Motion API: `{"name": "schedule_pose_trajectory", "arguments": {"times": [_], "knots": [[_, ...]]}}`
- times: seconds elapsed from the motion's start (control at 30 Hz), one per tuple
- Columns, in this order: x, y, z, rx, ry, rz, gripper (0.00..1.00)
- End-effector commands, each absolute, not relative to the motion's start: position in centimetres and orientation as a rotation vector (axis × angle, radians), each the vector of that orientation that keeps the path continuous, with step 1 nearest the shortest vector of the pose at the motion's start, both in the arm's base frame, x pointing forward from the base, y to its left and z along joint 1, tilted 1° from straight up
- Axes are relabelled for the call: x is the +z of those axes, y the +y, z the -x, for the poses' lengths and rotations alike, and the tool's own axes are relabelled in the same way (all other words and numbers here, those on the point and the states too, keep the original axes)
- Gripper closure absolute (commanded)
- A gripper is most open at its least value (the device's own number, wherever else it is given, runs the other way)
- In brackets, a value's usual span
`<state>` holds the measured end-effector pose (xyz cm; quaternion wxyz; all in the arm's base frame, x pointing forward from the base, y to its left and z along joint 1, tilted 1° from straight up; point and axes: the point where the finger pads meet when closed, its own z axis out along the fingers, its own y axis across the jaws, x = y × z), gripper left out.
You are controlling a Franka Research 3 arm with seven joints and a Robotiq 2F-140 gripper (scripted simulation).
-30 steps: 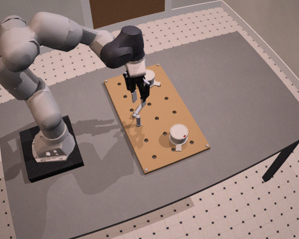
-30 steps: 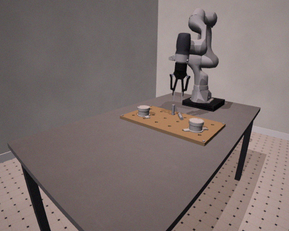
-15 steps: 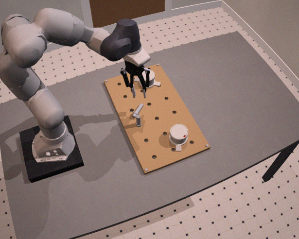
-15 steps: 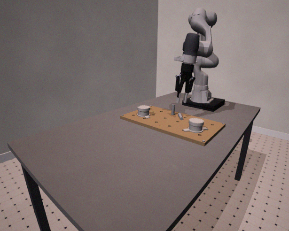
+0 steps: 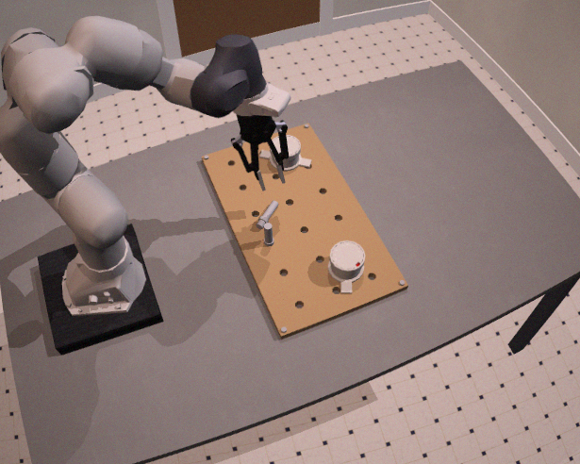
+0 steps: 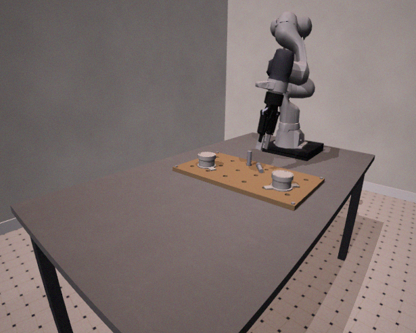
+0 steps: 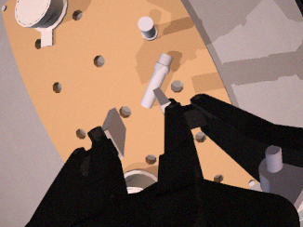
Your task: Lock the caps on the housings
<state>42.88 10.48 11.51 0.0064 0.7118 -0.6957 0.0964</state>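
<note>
A white round housing with a cap (image 5: pixel 347 255) (image 6: pixel 206 159) (image 7: pixel 33 6) stands upright on the board at the near right in the top view; a small red mark shows on its cap rim there. A second capped housing (image 5: pixel 293 148) (image 6: pixel 282 183) stands upright at the board's far end, partly behind the fingers in the top view. In the wrist view only part of this housing (image 7: pixel 140 179) shows between the fingers' black links. My gripper (image 5: pixel 273 185) (image 6: pixel 262 148) (image 7: pixel 138 110) is partly open and empty above the board, tilted, touching neither housing.
The tan board (image 5: pixel 341 240) (image 6: pixel 215 176) (image 7: pixel 28 58) has several dark holes. A grey peg (image 5: pixel 269 234) (image 6: pixel 249 158) (image 7: pixel 147 27) stands upright near its robot-side edge. Another grey peg (image 5: pixel 268 214) (image 6: pixel 259 167) (image 7: pixel 155 82) lies beside it.
</note>
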Motion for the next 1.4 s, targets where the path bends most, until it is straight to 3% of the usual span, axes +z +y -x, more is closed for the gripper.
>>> {"name": "schedule_pose_trajectory", "arguments": {"times": [0.0, 1.37], "knots": [[11.63, 10.56, -43.17, 0.28, -1.845, -2.509, 0.64], [11.51, 10.56, -43.17, 0.29, -0.291, -3.08, 0.64]]}}
